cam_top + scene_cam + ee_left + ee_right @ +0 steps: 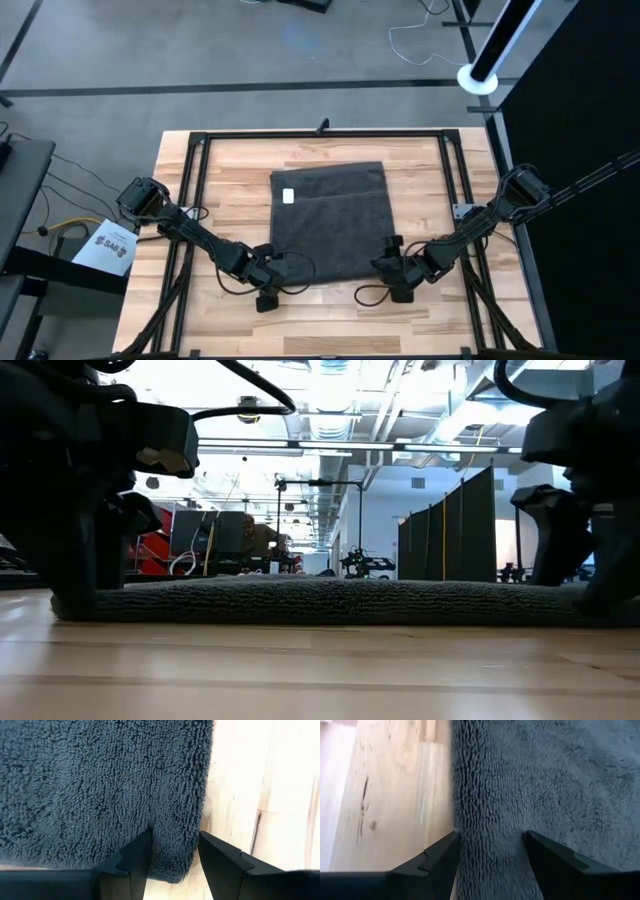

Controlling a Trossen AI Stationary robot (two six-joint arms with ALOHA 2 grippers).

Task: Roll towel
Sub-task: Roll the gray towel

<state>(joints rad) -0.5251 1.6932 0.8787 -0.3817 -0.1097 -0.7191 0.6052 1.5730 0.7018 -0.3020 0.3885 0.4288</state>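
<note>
Both end effectors sit at the near edge of the towel (330, 222), which lies flat in the middle of the wooden surface (230, 170), folded, with its white label (289, 196) toward the far left. My left end effector (272, 272) is at the near-left corner; in its wrist view the fingers (135, 862) stand apart, straddling the corner of the pile, not clamped. The right end effector (396, 270) is at the near-right corner, fingers (440, 857) likewise spread over the towel's edge with cloth between them, nothing gripped yet.

I judge the terry to be soft, limp and fairly light, with enough nap that it should not slip once pinched, but it will sag and bunch wherever it is unsupported. Taking hold at the two near corners together looks right to me: pinch through all layers, then turn the edge over evenly so the roll starts straight rather than skewing to one side.
</note>
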